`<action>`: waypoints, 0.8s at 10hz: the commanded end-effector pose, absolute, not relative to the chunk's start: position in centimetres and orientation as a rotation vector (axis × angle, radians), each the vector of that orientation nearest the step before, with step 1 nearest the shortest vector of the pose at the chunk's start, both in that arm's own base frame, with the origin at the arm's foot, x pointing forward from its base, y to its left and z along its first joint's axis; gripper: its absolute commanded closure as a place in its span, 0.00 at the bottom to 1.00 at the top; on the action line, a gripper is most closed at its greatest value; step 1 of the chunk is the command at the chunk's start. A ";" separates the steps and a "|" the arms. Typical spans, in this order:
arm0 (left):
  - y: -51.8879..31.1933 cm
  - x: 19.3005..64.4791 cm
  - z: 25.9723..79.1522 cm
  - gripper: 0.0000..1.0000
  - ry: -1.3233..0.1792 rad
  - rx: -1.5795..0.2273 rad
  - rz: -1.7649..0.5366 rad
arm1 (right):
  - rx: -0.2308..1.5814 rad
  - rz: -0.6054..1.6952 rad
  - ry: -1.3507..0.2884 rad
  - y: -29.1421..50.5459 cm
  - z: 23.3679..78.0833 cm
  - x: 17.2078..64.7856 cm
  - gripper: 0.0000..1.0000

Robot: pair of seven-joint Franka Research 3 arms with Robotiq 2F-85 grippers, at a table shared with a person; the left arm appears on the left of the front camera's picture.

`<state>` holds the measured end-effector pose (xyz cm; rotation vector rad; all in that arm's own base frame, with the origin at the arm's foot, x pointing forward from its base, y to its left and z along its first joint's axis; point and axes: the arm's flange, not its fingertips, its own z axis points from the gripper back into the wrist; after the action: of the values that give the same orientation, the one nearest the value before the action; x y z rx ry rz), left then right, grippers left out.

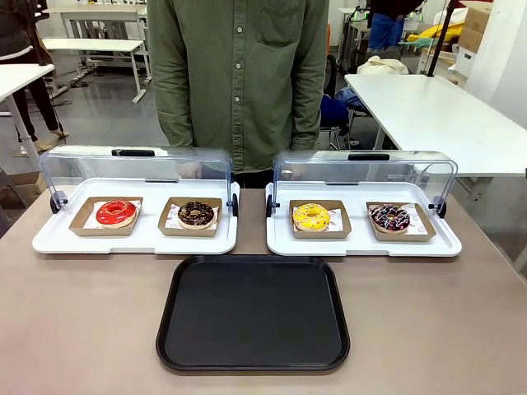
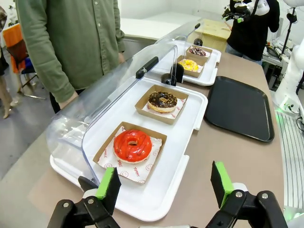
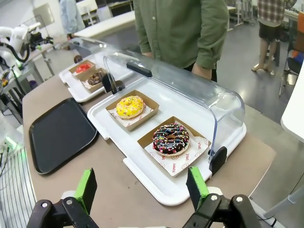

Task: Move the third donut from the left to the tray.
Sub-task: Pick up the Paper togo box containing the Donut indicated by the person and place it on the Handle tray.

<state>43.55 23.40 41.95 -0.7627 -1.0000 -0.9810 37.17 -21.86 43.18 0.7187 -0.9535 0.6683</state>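
Yellow donut [image 1: 311,216] sits in its small cardboard holder [image 1: 341,226], left spot of the right white display tray [image 1: 362,247], third in the row from the left; next to it on the same display tray is a chocolate donut with coloured sprinkles [image 1: 389,217]; the left display tray [image 1: 132,244] carries a red donut [image 1: 116,213] and a chocolate donut [image 1: 196,214], each in its own cardboard holder; both clear lids are swung up and back, toward the person [image 1: 239,82] in a green shirt standing at the far edge; black tray [image 1: 251,317] lies flat on the table [image 1: 82,329] on the robot's side, centred below the gap between the two display trays, nothing on it; left gripper [image 2: 165,183] has its jaws spread wide, nothing between the green pads, looking over the near end of the left display tray at the red donut; right gripper [image 3: 141,185] likewise wide open and holding nothing, by the end of the right display tray nearest the sprinkled chocolate donut; yellow donut lies beyond that one, well apart from either gripper.
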 end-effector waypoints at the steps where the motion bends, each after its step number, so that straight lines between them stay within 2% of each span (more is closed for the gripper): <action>1: 23.5 43.5 41.9 0.00 -1.006 -0.753 -0.991 | 0.719 0.669 -0.955 -21.8 43.2 37.2 0.00; 8: 23.5 43.5 41.9 0.00 -1.006 -0.753 -0.991 | 0.719 0.669 -0.955 -21.8 43.2 37.2 0.00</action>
<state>43.55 23.40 41.95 -0.7627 -1.0000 -0.9809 37.17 -21.86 43.16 0.7171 -0.9513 0.6679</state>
